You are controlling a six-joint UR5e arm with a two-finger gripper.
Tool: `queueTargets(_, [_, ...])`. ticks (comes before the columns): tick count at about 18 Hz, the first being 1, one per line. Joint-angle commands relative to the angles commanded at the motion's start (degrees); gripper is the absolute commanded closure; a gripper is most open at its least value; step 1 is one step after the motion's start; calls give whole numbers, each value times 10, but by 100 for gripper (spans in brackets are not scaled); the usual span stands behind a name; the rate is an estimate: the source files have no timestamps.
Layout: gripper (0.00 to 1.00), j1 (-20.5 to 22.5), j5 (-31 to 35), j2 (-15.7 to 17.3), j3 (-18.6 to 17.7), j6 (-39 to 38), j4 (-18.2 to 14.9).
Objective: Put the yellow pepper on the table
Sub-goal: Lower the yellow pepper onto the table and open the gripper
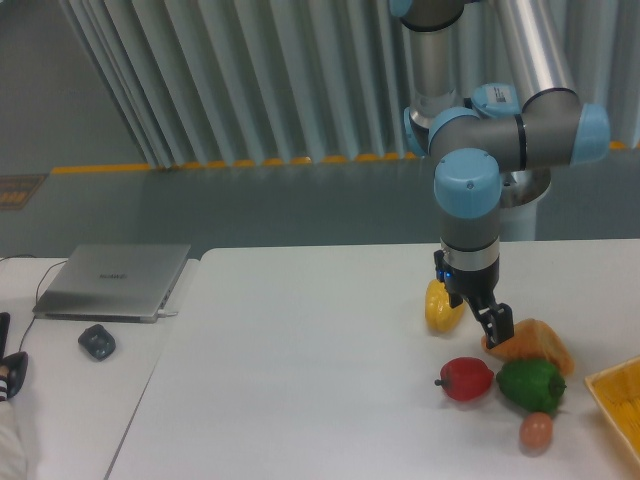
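The yellow pepper (pixel 440 307) lies on the white table (pixel 300 380), right of centre, small, glossy and rounded. My gripper (pixel 478 318) hangs just to its right on the grey and blue arm, pointing down. Its jaws stand open with nothing between them. One black finger (pixel 497 327) reaches down beside the orange-tan wedge, while the other is close to the pepper's right side. Whether that finger touches the pepper I cannot tell.
An orange-tan wedge (pixel 538 343), a red pepper (pixel 466 379), a green pepper (pixel 531 385) and a small orange egg-shaped item (pixel 536 431) cluster right and below the gripper. A yellow tray (pixel 620 395) sits at the right edge. A laptop (pixel 115 280) and mouse (pixel 97 342) lie on the left desk.
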Motion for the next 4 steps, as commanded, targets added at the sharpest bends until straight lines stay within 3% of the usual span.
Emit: queueTargets(4, [0, 11, 4, 2, -4, 12, 2])
